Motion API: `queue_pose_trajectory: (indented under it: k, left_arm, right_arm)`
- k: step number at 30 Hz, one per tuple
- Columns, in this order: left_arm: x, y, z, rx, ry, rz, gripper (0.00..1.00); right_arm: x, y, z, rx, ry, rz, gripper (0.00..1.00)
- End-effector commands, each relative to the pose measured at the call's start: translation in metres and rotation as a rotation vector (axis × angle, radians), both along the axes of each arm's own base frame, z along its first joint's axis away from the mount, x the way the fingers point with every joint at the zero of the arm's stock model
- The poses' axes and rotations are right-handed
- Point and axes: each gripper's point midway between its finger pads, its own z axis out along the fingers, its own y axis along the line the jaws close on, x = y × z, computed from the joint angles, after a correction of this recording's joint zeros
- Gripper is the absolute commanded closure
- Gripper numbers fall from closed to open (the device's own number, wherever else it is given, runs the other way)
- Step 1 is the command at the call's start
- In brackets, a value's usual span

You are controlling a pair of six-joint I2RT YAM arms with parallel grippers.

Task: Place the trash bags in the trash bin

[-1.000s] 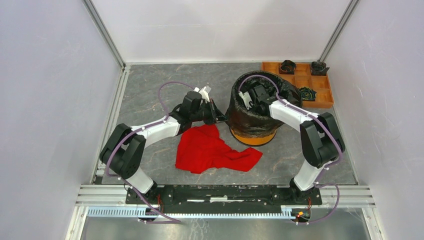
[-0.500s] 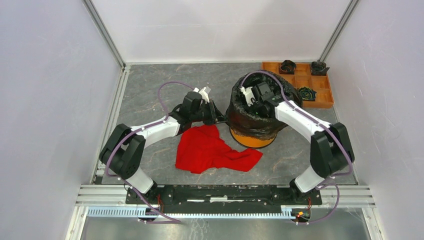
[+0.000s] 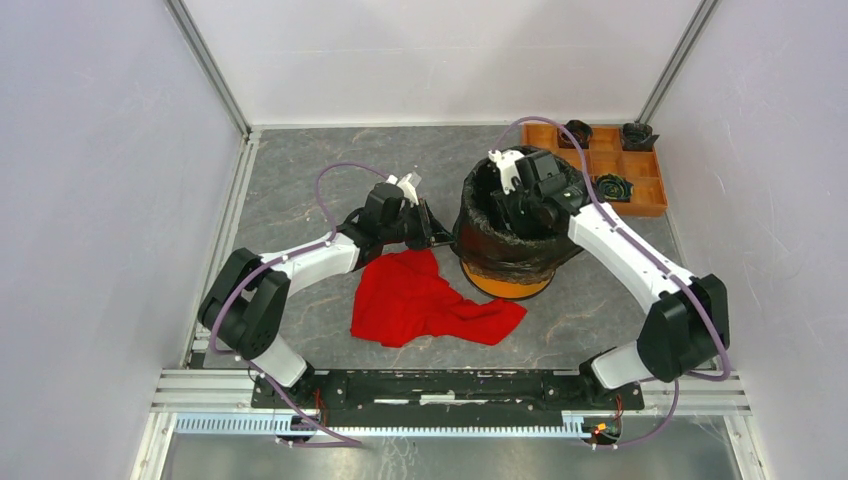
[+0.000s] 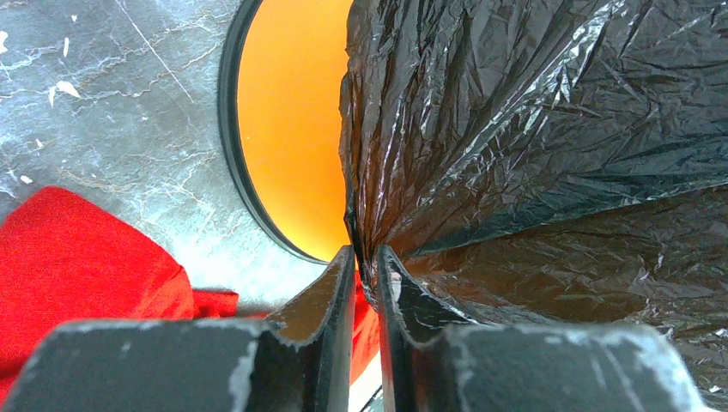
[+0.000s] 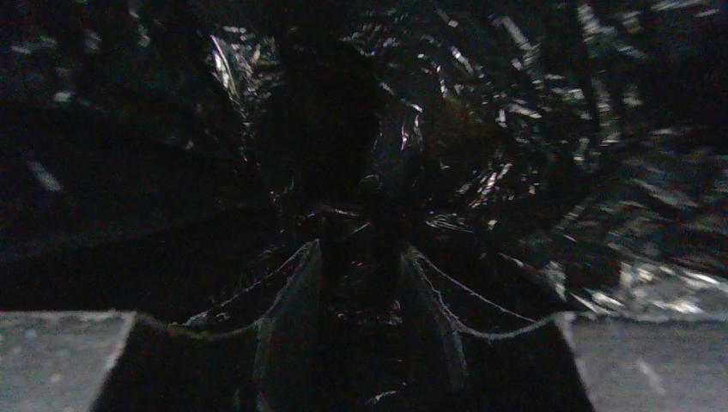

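- Grey marbled desk (image 3: 300,180) inside pale walls carries everything.
- Sitting on the trash bin (image 3: 505,285) like a liner is the trash bag (image 3: 510,250): its black film drops into the mouth, folds over the rim and hangs down the outer wall, leaving only the orange foot of the bin bare.
- I judge the bag to be very light, limp and slick. The glossy, crinkled film should bunch and slide rather than hold a shape, and a hard pull on one point could stretch or tear it.
- By my reckoning the best hold is a gathered fold or the doubled edge, never a single flat sheet. Anything pulled tight against the rim could tip the light bin.
- Clamped on such a fold are the left fingers (image 3: 445,238), nearly together on the hanging skirt at the bin's left side, low down near its foot.
- Reaching down inside the bin's mouth are the right fingers (image 3: 508,200). Their wrist view is dark, but they stand apart with crumpled film beyond them and nothing clearly caught between.
- Just in front of the bin's foot, beneath the left arm, lies a red cloth (image 3: 425,300).
- At the far right corner, apart from the bin, an orange-brown tray (image 3: 645,185) holds small rolled bundles (image 3: 575,132).
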Motion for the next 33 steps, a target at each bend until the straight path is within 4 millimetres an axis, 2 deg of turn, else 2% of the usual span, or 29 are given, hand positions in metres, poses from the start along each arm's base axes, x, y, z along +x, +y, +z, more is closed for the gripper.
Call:
queue_pose_trajectory:
  k: [1,5,7,11,13,16,18,20,22,24,29,33]
  left_arm:
    - [0.001,0.001,0.013,0.002,-0.077,-0.021,0.79]
    - [0.000,0.001,0.013,0.003,-0.075,-0.023,0.78]
    - [0.000,0.001,0.012,0.005,-0.075,-0.023,0.78]
    - [0.000,0.000,0.010,0.008,-0.070,-0.029,0.78]
    - [0.001,-0.002,0.010,0.007,-0.067,-0.034,0.78]
    - [0.000,-0.003,0.010,0.003,-0.062,-0.044,0.78]
    - [-0.001,-0.004,0.010,-0.001,-0.059,-0.049,0.78]
    - [-0.001,-0.005,0.011,-0.004,-0.056,-0.054,0.78]
    - [-0.003,-0.006,0.011,-0.010,-0.051,-0.065,0.78]
    - [-0.004,-0.006,0.011,-0.011,-0.046,-0.071,0.78]
    - [-0.005,-0.007,0.013,-0.013,-0.048,-0.075,0.78]
    - [-0.002,-0.009,0.017,-0.028,-0.055,-0.071,0.78]
  right_arm:
    - [0.014,0.007,0.066,0.098,-0.158,-0.031,0.55]
    - [0.018,0.008,0.126,0.167,-0.275,-0.055,0.49]
    - [0.018,-0.004,0.156,0.172,-0.357,-0.101,0.44]
    - [0.011,-0.038,0.202,0.204,-0.513,-0.221,0.33]
    - [0.008,-0.071,0.210,0.227,-0.582,-0.335,0.23]
    - [0.005,-0.142,0.197,0.270,-0.651,-0.563,0.14]
    - [-0.002,-0.172,0.184,0.333,-0.685,-0.659,0.04]
    - [-0.003,-0.191,0.156,0.411,-0.655,-0.707,0.03]
    - [-0.006,-0.203,0.117,0.530,-0.573,-0.741,0.05]
    - [-0.011,-0.204,0.092,0.663,-0.532,-0.736,0.10]
    - [-0.010,-0.189,0.053,0.756,-0.474,-0.686,0.15]
    - [-0.009,-0.167,0.042,0.794,-0.455,-0.598,0.18]
